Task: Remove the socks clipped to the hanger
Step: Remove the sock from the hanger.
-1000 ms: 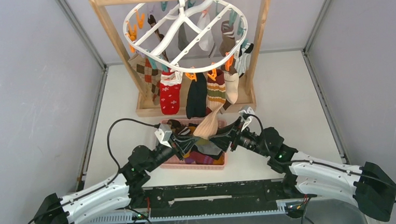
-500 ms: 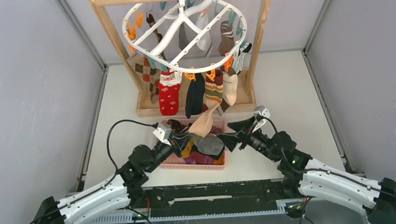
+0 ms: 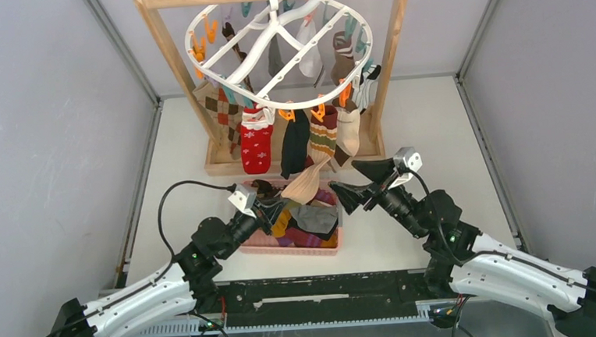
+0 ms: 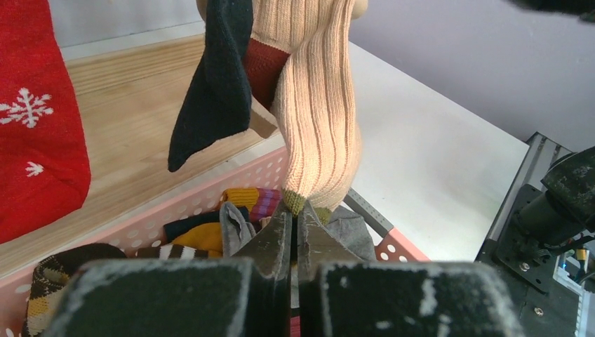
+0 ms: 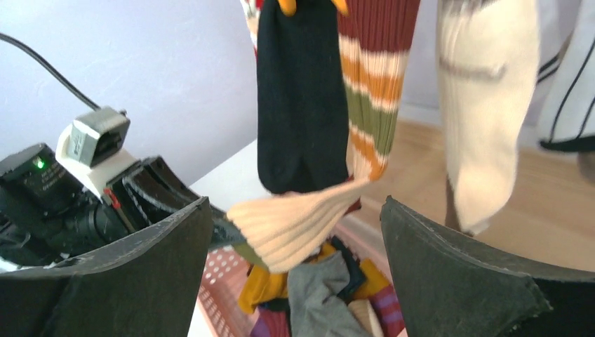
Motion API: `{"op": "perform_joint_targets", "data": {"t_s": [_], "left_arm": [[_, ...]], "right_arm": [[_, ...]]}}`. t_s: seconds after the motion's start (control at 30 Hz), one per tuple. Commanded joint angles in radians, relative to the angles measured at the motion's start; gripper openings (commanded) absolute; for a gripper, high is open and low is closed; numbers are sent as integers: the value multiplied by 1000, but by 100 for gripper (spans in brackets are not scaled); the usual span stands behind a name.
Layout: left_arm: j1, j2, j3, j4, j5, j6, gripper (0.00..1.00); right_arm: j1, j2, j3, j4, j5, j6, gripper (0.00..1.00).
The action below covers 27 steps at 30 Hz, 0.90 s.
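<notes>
Left gripper (image 4: 295,226), shut tight on the toe of the beige sock (image 4: 319,126) stretched from the hanger (image 3: 272,45) over the basket (image 3: 327,246), should pull steadily downward; right gripper (image 3: 343,177) gapes wide, empty.

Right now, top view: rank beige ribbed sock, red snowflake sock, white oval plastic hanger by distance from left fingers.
1. Beige ribbed sock: in left fingers.
2. Red snowflake sock: behind, left.
3. White oval plastic hanger: back, highest.
</notes>
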Motion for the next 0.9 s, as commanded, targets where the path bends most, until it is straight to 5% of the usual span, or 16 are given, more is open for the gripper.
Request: {"op": "perform_joint_targets", "data": {"t_s": [0.0,0.47,0.87], "left_arm": [[-4,-9,69,17,-15,29,0],[-4,-14,69,9,-18,38,0],[-4,-15,72,1,-11,36,0]], "right_arm": [[26,19,90,82,67,-135,94],[60,270,351,124,136,-431,74],[63,399,483,125,191,-547,77]]}}
